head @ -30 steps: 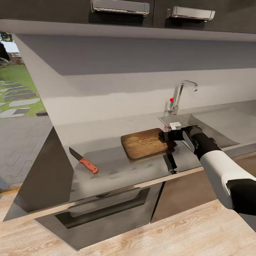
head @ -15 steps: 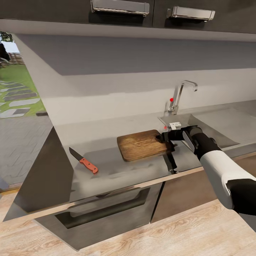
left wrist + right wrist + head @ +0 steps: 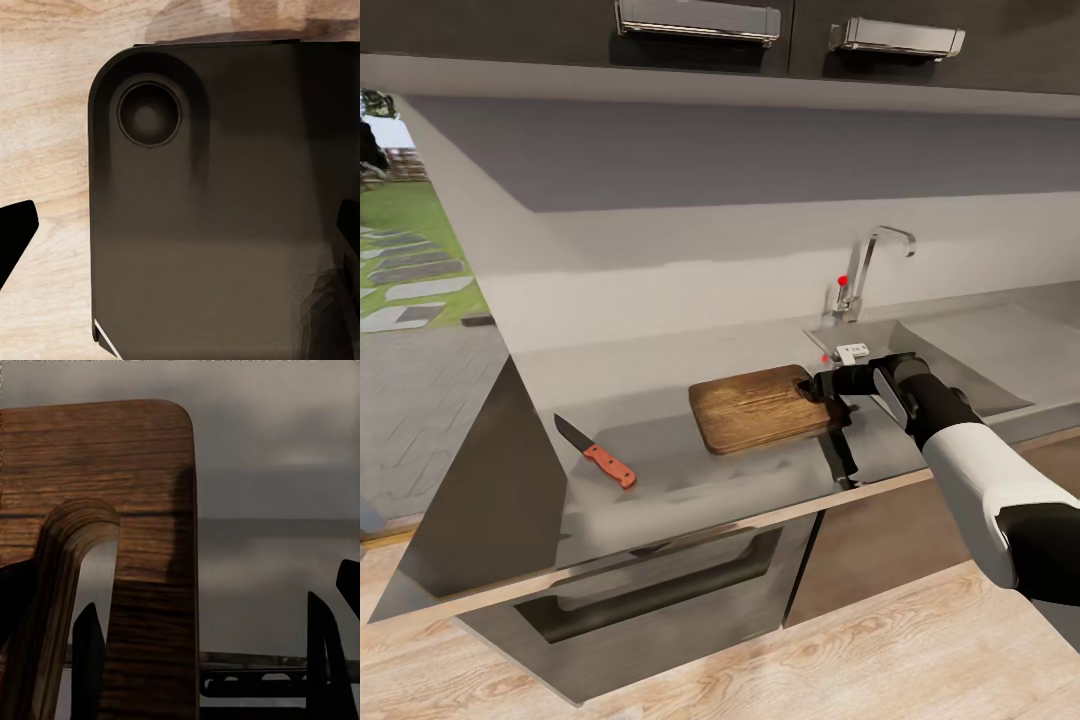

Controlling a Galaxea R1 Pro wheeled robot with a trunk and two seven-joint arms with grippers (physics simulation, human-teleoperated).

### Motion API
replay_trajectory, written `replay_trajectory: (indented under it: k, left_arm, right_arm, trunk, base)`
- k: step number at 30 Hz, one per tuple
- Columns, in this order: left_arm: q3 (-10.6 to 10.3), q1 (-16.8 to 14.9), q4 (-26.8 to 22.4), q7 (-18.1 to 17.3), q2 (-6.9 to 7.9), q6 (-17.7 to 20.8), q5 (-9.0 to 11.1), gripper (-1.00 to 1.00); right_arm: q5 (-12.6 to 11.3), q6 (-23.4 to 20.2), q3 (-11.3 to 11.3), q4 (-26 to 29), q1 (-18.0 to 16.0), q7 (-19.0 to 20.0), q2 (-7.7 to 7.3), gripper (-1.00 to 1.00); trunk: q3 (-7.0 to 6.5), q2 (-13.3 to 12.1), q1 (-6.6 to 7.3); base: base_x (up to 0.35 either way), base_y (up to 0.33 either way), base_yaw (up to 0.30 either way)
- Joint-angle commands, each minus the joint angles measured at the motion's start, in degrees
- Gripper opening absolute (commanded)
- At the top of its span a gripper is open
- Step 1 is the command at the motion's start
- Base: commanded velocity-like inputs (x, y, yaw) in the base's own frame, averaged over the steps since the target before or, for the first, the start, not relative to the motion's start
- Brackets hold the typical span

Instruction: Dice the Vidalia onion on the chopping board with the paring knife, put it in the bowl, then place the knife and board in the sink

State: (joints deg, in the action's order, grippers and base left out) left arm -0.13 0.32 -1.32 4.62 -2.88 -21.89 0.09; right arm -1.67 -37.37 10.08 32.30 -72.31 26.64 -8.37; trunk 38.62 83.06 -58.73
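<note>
While the board [image 3: 760,408] lies flat on the bench [image 3: 660,470], the right gripper [image 3: 812,386] meets its 3 o'clock end at the handle slot; whether it pinches cannot be told. Knife [image 3: 596,452] lies well apart at 9 o'clock.

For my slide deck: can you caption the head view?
Right tool at the handle end of the chopping board beside the sink; paring knife lies apart on the countertop.

The right gripper [image 3: 818,387] covers the chopping board's [image 3: 755,407] right end, so its jaw state is unreadable; the sink [image 3: 960,372] basin hides behind the forearm; the board runs off the right wrist view's left edge.
</note>
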Motion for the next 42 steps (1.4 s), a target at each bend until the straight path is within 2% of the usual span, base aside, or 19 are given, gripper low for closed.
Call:
replay_trajectory:
  k: [1, 14, 18, 21, 23, 25, 28, 31, 42]
  left_arm:
    - [-0.05, 0.03, -0.09, 0.21, -0.02, -0.08, 0.00, 1.00]
    - [-0.05, 0.03, -0.09, 0.21, -0.02, -0.08, 0.00, 1.00]
    - [-0.05, 0.03, -0.09, 0.21, -0.02, -0.08, 0.00, 1.00]
    - [-0.05, 0.03, -0.09, 0.21, -0.02, -0.08, 0.00, 1.00]
    - [-0.05, 0.03, -0.09, 0.21, -0.02, -0.08, 0.00, 1.00]
    - [-0.05, 0.03, -0.09, 0.21, -0.02, -0.08, 0.00, 1.00]
    - [-0.05, 0.03, -0.09, 0.21, -0.02, -0.08, 0.00, 1.00]
    - [-0.05, 0.03, -0.09, 0.21, -0.02, -0.08, 0.00, 1.00]
    - [-0.05, 0.03, -0.09, 0.21, -0.03, -0.08, 0.00, 1.00]
  right_arm:
    - [-0.17, -0.24, 0.29, 0.10, -0.03, 0.05, -0.07, 1.00]
    - [-0.16, -0.24, 0.19, 1.22, -0.02, 0.21, -0.32, 1.00]
    - [-0.17, -0.43, 0.18, 4.14, -0.02, 0.53, -0.47, 1.00]
    - [-0.22, -0.86, 0.15, 7.60, -0.02, 1.80, -0.81, 1.00]
    - [-0.23, -1.19, 0.16, 8.91, -0.02, 4.01, -1.24, 1.00]
    - [-0.06, -1.60, 0.17, 9.75, -0.02, 6.77, -1.55, 1.00]
    - [0.00, -1.81, 0.19, 10.19, -0.02, 8.53, -2.25, 1.00]
    - [0.00, -1.89, 0.20, 10.36, -0.02, 9.21, -2.82, 1.00]
    - [0.00, -1.91, 0.29, 10.41, -0.02, 9.39, -2.89, 1.00]
  trunk:
    - [0.04, 0.02, 0.00]
    - [0.04, 0.02, 0.00]
    - [0.04, 0.02, 0.00]
    - [0.04, 0.02, 0.00]
    - [0.04, 0.02, 0.00]
    - [0.04, 0.02, 0.00]
    - [0.04, 0.02, 0.00]
    - [0.04, 0.02, 0.00]
    - [0.04, 0.02, 0.00]
  base:
    - [0.000, 0.000, 0.000]
    - [0.000, 0.000, 0.000]
    - [0.000, 0.000, 0.000]
    - [0.000, 0.000, 0.000]
    - [0.000, 0.000, 0.000]
    - [0.000, 0.000, 0.000]
    - [-0.002, 0.000, 0.000]
    - [-0.128, -0.002, 0.000]
    - [-0.296, -0.075, 0.000]
